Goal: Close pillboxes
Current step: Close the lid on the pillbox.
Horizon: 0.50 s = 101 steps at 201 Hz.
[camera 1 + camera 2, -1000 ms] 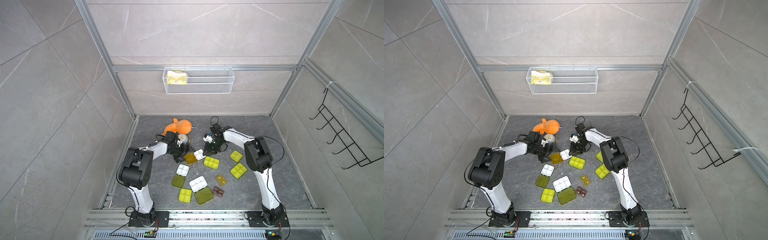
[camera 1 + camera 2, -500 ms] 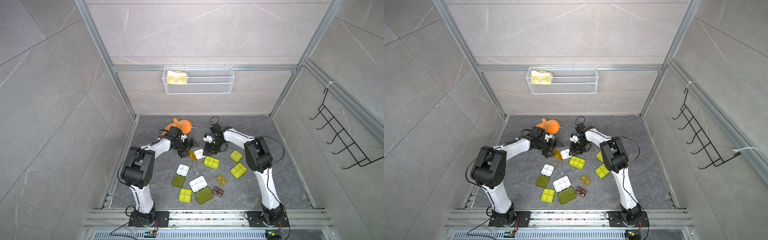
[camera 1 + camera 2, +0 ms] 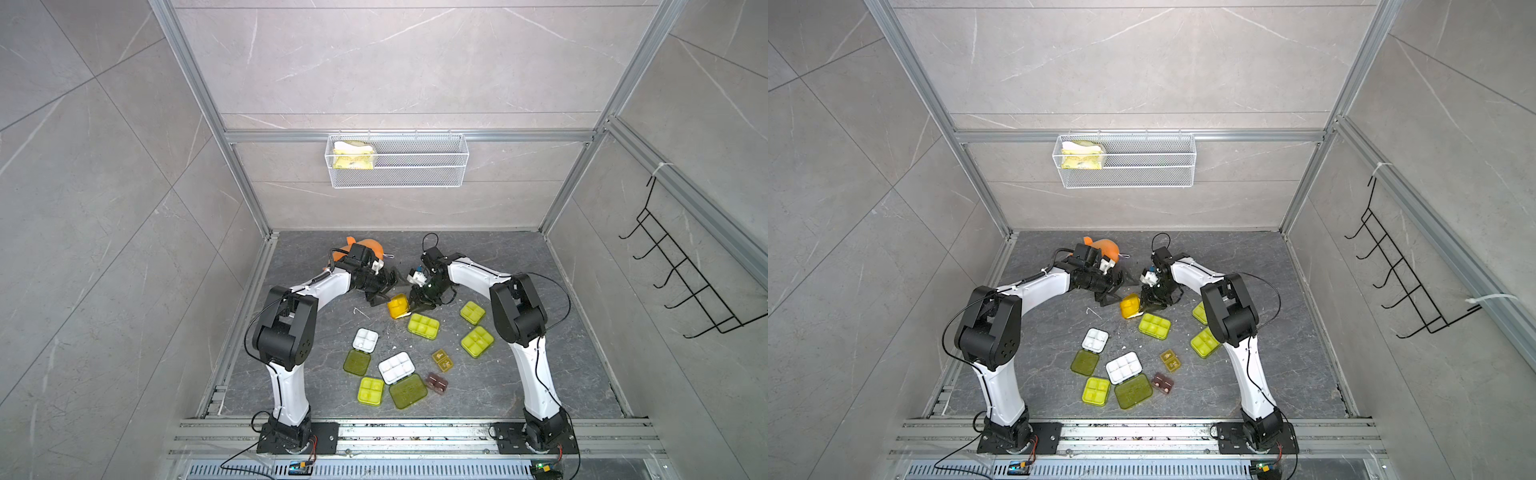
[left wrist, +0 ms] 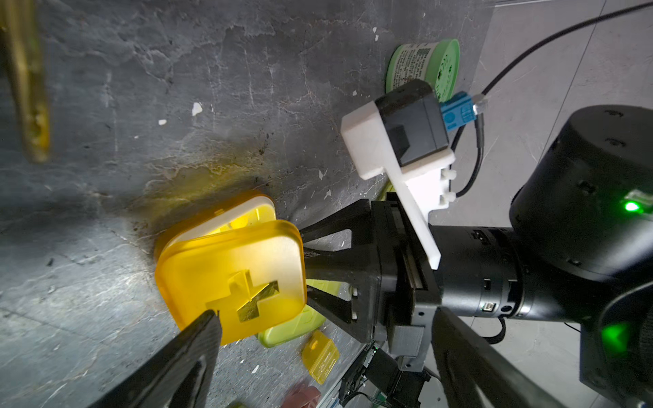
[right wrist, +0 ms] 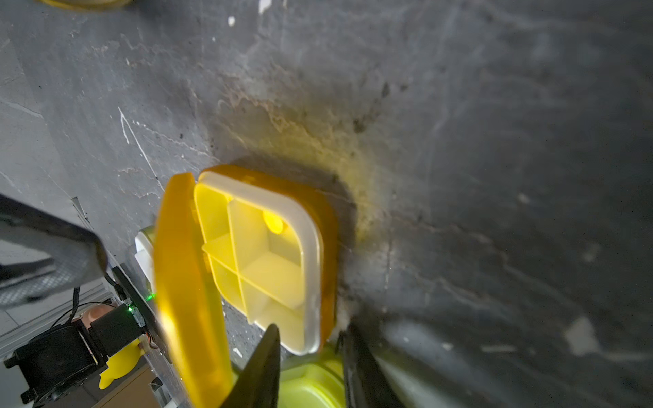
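You have the dark stone floor filling the lower middle of both top views. The left arm and right arm bend in from the bottom edge and meet just below the frame's centre.

Below that meeting point the pillboxes lie scattered. Four yellow-green ones have their lids down, among them the six-cell box at centre. Two more lie open, such as the open tray beside its flat cover.

Your working piece is the orange pillbox, just up and left of the six-cell box and between the two claws. Its lid stands partway over the four-cell tray and is not shut.

Your left gripper is spread wide. In the lower left of the left wrist view, one of its fingers sits right at the lid's lower corner.

Your right gripper is narrow. At the bottom of the right wrist view its fingers sit astride the tray's wall. You cannot tell whether they actually pinch it.
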Available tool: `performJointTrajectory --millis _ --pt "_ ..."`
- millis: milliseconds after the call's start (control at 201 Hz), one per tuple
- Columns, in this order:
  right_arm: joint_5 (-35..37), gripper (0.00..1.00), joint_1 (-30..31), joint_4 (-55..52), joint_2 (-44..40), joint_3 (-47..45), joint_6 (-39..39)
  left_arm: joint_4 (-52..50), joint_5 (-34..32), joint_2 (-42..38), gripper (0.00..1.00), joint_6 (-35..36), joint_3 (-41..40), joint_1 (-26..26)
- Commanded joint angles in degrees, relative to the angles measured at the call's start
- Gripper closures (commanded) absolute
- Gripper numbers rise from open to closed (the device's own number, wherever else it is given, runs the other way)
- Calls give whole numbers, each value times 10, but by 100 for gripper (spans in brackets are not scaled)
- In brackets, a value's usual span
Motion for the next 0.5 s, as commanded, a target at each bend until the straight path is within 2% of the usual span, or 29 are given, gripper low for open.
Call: performJointTrajectory --millis 0,498 --pt "17 65 -8 -4 -25 -17 -3 -16 12 9 5 0 29 -2" --pt "20 61 -30 2 -68 -47 -4 -23 11 17 6 4 47 -3"
